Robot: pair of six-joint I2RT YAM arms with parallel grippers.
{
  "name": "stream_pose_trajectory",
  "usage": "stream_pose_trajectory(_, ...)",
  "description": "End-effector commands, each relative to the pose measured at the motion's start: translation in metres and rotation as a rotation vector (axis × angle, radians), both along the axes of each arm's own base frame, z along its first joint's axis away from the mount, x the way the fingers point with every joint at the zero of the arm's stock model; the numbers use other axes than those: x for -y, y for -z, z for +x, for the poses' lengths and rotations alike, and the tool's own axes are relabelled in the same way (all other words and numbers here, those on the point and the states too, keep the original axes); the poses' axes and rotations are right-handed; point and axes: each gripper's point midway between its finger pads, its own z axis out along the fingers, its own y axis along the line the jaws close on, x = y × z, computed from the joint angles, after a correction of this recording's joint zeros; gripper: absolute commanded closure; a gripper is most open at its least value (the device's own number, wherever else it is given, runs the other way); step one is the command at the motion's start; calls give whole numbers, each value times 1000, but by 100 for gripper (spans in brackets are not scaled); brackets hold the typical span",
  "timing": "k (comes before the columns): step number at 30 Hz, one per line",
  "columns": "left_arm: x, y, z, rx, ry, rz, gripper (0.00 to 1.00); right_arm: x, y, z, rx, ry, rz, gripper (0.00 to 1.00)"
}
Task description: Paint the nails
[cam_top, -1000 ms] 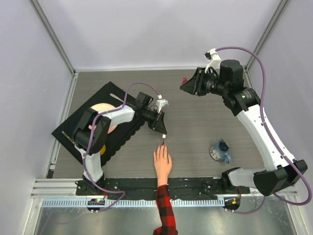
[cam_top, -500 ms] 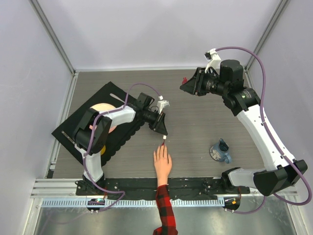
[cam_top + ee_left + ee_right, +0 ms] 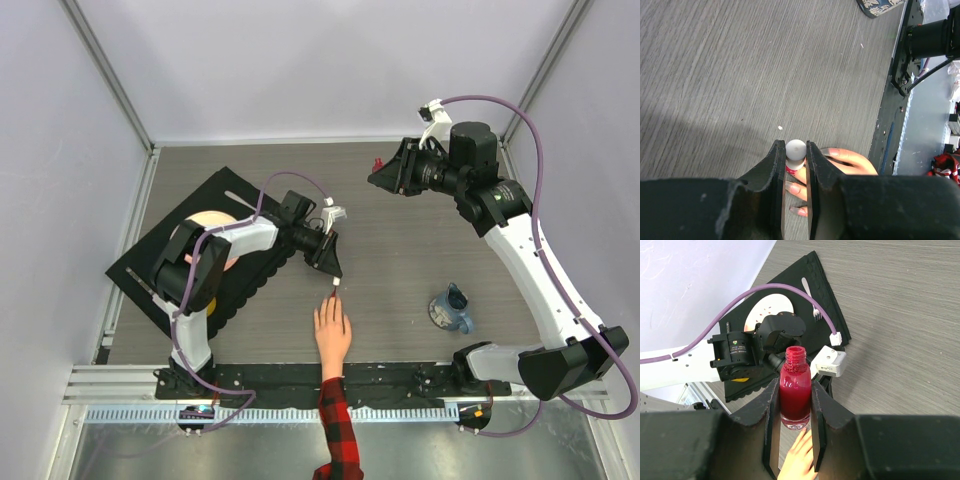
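Observation:
A pale hand (image 3: 332,335) with a red-and-black plaid sleeve lies flat near the table's front edge, fingers pointing away. My left gripper (image 3: 330,268) is shut on a white brush cap (image 3: 795,149), held just above the fingertips. In the left wrist view the nails (image 3: 794,188) show pinkish between and beside the jaws, and a bit of red shows under the cap. Raised at the back right, my right gripper (image 3: 385,172) is shut on the open red polish bottle (image 3: 795,390), with the hand (image 3: 800,460) far below it.
A black mat (image 3: 170,250) with a plate (image 3: 205,225) and fork lies at the left. A blue patterned cup (image 3: 452,312) lies on the table right of the hand. A black rail (image 3: 400,375) runs along the near edge.
The left gripper has shifted the brush slightly over the fingertips. The right arm and bottle have not moved.

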Motion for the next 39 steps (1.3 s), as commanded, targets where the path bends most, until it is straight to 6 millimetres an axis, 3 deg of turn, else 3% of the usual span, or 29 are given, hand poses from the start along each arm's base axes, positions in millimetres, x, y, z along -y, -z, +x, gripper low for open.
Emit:
stream_pose_trajectory(1,2,-3,2,27,20,-19,100,-1,-23,-1,75,-13,30,99)
stream_pose_trajectory(27,0,0,-3,18,18,-15,100,-1,-21,-2,65,-12,37,99)
stream_pose_trajectory(34,2,-14,13,51,-10,-24,100,-1,-22,-2,65,-12,40,99)
stream_pose_trajectory(39,6,-38,37,103,-67,-34,100,-1,-23,-2,71,-12,38,99)
